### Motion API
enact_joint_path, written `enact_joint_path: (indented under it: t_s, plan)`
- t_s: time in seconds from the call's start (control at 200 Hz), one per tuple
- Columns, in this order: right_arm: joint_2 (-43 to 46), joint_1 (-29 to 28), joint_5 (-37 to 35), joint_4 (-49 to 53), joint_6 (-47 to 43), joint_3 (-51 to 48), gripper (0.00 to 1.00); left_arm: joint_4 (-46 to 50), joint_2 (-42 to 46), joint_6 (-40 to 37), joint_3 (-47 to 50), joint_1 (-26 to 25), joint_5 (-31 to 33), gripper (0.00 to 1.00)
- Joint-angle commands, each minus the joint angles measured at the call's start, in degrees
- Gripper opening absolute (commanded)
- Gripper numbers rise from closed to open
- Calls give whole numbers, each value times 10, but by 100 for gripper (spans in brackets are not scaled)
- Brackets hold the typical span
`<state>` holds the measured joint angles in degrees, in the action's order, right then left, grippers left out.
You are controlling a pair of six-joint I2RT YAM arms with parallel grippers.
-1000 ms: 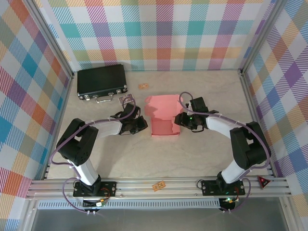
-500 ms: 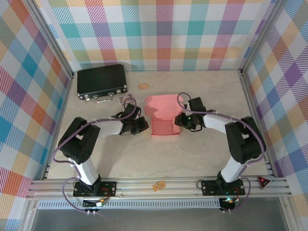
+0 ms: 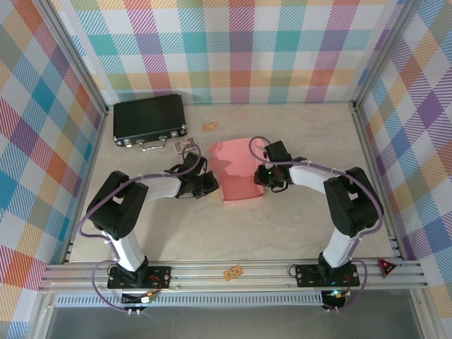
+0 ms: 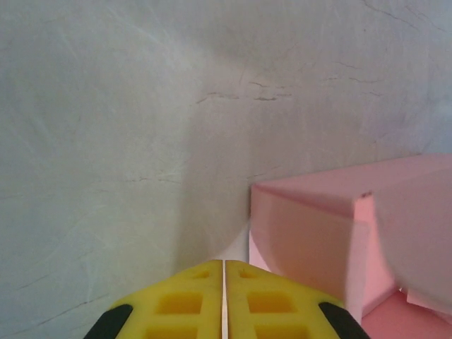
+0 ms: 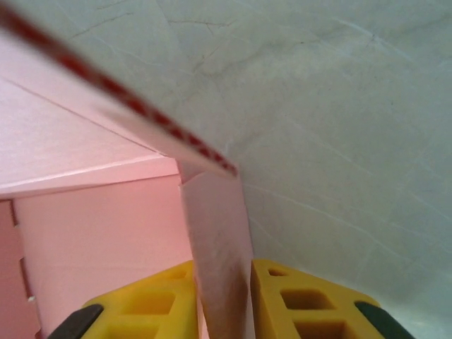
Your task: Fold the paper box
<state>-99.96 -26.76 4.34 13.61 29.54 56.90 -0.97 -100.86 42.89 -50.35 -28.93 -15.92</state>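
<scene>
A black hard case (image 3: 150, 120) with metal latches is lying in the far left corner of the surface (image 3: 282, 226). A small printed card (image 3: 186, 145) is resting just beside the case's near right corner. A small tan tag (image 3: 210, 126) is sitting near the far edge.

Salmon-pink paper box (image 3: 236, 176), seemingly half-folded, side walls raised

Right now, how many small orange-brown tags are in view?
2. One tag lies on the table, right of the black case; the other tag sits on the metal rail at the near edge. Others may hide under the paper box.
</scene>
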Motion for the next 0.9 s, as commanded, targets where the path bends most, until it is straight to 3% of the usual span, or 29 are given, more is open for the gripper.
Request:
enact_joint_path:
  t_s: [0.0,0.895]
  plan:
    - [-13,-12,-53,42,-13,15,23,-16,-12,8,-8,5,-15,9]
    - [-80,-92,-273,163,-13,88,10,-34,-42,17,-13,5,-43,8]
